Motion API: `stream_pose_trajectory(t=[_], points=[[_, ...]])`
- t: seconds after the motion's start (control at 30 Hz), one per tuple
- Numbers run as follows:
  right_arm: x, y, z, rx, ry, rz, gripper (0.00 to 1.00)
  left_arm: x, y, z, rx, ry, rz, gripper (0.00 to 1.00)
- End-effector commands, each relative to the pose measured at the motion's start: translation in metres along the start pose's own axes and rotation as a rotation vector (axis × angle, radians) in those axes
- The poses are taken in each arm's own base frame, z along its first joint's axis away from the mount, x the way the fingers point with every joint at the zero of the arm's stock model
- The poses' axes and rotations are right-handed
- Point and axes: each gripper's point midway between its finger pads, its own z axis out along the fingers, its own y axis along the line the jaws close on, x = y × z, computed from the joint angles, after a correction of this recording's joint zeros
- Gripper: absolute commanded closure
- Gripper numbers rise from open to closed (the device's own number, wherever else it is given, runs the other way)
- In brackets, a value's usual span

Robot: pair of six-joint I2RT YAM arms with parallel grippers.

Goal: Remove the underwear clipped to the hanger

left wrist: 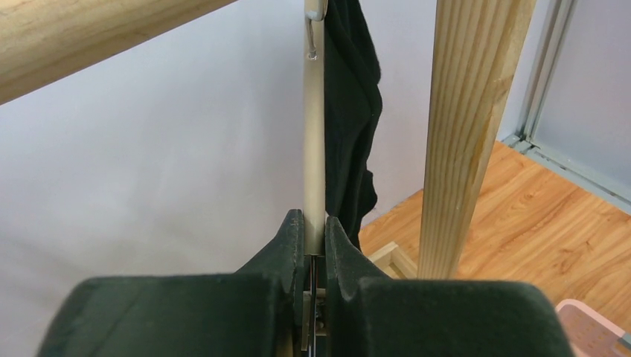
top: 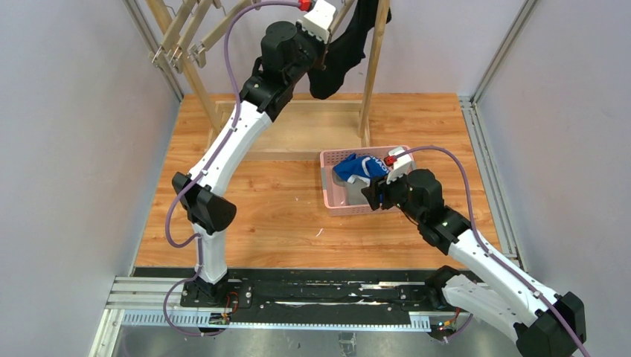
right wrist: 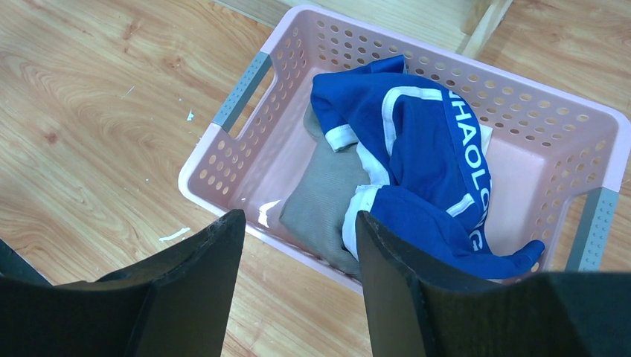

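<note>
**Item 1: black briefs [left wrist: 351, 111].** The last piece on the rack. We find it just left of the wooden post [left wrist: 469, 134], close to it but not touching, well above the post's foot. It is plain dark fabric, limp and folded on itself, with no trim or print to be seen. Its long axis runs down alongside the post.

**Item 2: left gripper [left wrist: 314, 223].** The jaws are pressed together on the hanger strip [left wrist: 314, 149], a pale flat bar left of the post. The strip runs straight away from the jaws, and the briefs lie along its post-facing side, touching or nearly so. A small metal clip [left wrist: 315, 11] sits at the far end of the strip. We cannot tell whether it bites the fabric. We judge this arm far the nearer, and that the coming move depends on pulling the strip now held, not on reaching that far clip.

**Item 3: right gripper [right wrist: 298, 219].** The jaws stand wide apart and hold nothing. It hovers over the pink basket [right wrist: 242, 100], which sits on the table just near the foot of the post.

**Items 4 and 5: blue briefs [right wrist: 424, 149] and grey briefs [right wrist: 324, 201].** Both are off the hanger and in the basket. The blue pair, with white trim and lettering, lies crumpled over the grey.

We count two of the three pieces removed.
</note>
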Motion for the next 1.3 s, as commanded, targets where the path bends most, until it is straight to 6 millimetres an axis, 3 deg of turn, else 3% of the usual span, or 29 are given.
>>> stream_pose_trajectory(t=[0.0, 0.33, 0.53, 1.0, 1.17, 1.27], points=[[-0.006, 0.008, 0.0, -0.025, -0.031, 0.009, 0.42, -0.039, 0.011, -0.016, -0.047, -0.101, 0.004, 1.0], [0.001, 0.011, 0.001, -0.037, -0.025, 0.023, 0.42, -0.08, 0.041, -0.046, -0.167, -0.19, 0.04, 1.0], [0.005, 0.01, 0.001, -0.034, -0.018, 0.025, 0.42, -0.081, 0.047, -0.06, -0.188, -0.179, 0.063, 1.0], [0.006, 0.01, 0.002, -0.035, -0.017, 0.028, 0.42, -0.009, 0.038, -0.09, -0.176, -0.013, 0.112, 1.0], [-0.007, 0.002, 0.004, 0.012, -0.032, 0.003, 0.39, 0.016, 0.038, -0.118, -0.177, 0.066, 0.138, 1.0], [-0.016, -0.007, 0.012, 0.065, -0.027, -0.009, 0.32, 0.041, 0.041, -0.144, -0.196, 0.148, 0.134, 1.0]])
